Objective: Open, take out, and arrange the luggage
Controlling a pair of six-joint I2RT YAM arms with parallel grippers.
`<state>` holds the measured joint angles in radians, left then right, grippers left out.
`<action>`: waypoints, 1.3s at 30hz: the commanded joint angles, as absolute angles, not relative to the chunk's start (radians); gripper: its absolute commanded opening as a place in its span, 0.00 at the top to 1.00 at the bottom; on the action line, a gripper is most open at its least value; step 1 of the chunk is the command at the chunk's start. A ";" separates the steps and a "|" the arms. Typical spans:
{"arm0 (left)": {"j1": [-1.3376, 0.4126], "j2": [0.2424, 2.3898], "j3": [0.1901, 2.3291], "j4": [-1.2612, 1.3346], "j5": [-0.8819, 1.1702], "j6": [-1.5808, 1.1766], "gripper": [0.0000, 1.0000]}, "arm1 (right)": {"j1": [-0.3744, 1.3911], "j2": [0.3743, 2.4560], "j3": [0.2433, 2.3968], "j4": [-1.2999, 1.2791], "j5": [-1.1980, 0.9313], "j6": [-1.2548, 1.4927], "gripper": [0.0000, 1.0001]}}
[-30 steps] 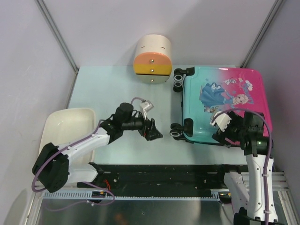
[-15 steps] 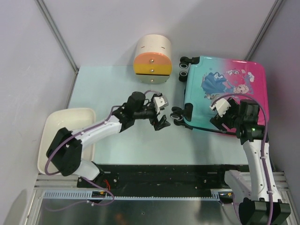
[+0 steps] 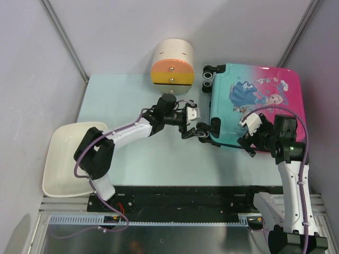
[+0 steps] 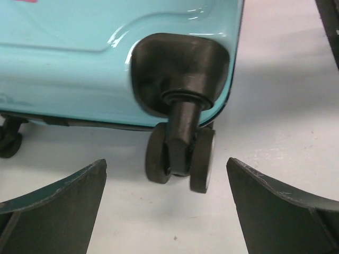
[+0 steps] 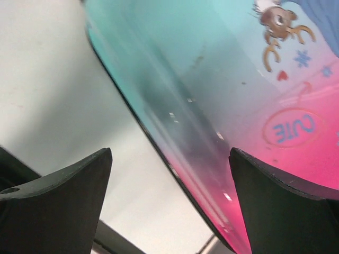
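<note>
The luggage point(image 3: 254, 103), a teal-to-pink hard-shell suitcase with a princess print, lies flat and closed at the back right of the table. My left gripper point(image 3: 192, 130) is open, its fingers just short of the near black wheel point(image 4: 180, 159) at the suitcase's teal end. My right gripper point(image 3: 249, 143) is open at the suitcase's near long edge point(image 5: 175, 159), one finger over the table, the other over the shell point(image 5: 254, 74). Neither gripper holds anything.
A cream cylindrical box with orange-yellow drawers point(image 3: 172, 67) stands at the back, left of the suitcase. A cream tray point(image 3: 63, 159) sits at the near left edge. The grey walls close in behind and on both sides.
My left arm has reached right and further back, up to the suitcase's near wheel. The suitcase has shifted back and slightly right. My right gripper has stayed at its near edge.
</note>
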<state>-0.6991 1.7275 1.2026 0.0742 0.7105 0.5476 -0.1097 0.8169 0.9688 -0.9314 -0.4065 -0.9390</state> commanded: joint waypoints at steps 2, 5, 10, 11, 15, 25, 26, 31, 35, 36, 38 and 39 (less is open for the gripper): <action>-0.733 1.782 1.249 0.063 0.779 0.624 0.00 | -0.060 0.787 1.015 -1.052 -0.482 -0.822 0.03; -0.735 1.822 1.276 0.061 0.755 0.583 0.00 | -0.057 0.778 1.011 -1.106 -0.520 -0.822 0.04; -0.736 1.891 1.342 0.061 0.698 0.528 0.11 | -0.058 0.730 0.954 -1.134 -0.551 -0.864 0.07; -0.736 1.893 1.350 0.061 0.690 0.499 0.16 | -0.057 0.703 0.924 -1.137 -0.552 -0.889 0.08; -0.735 1.841 1.348 0.061 0.762 0.460 0.53 | -0.057 0.606 0.841 -1.109 -0.557 -0.922 0.11; -0.693 1.717 1.428 0.097 0.891 0.178 1.00 | -0.057 0.489 0.694 -1.082 -0.549 -1.023 0.41; -0.687 1.717 1.442 0.103 0.897 0.132 1.00 | -0.057 0.482 0.680 -1.063 -0.543 -1.017 0.43; -0.657 1.727 1.541 0.133 0.908 0.052 1.00 | -0.057 0.439 0.618 -0.850 -0.499 -0.945 0.48; -0.646 1.753 1.600 0.149 0.899 0.006 1.00 | -0.057 0.402 0.566 -0.650 -0.457 -0.870 0.43; -0.641 1.759 1.620 0.158 0.899 -0.027 1.00 | -0.058 0.394 0.557 -0.612 -0.437 -0.861 0.42; -0.637 1.776 1.635 0.173 0.888 -0.073 1.00 | -0.058 0.382 0.537 -0.533 -0.425 -0.856 0.41; -0.631 1.782 1.647 0.193 0.890 -0.089 1.00 | -0.057 0.385 0.523 -0.508 -0.404 -0.850 0.40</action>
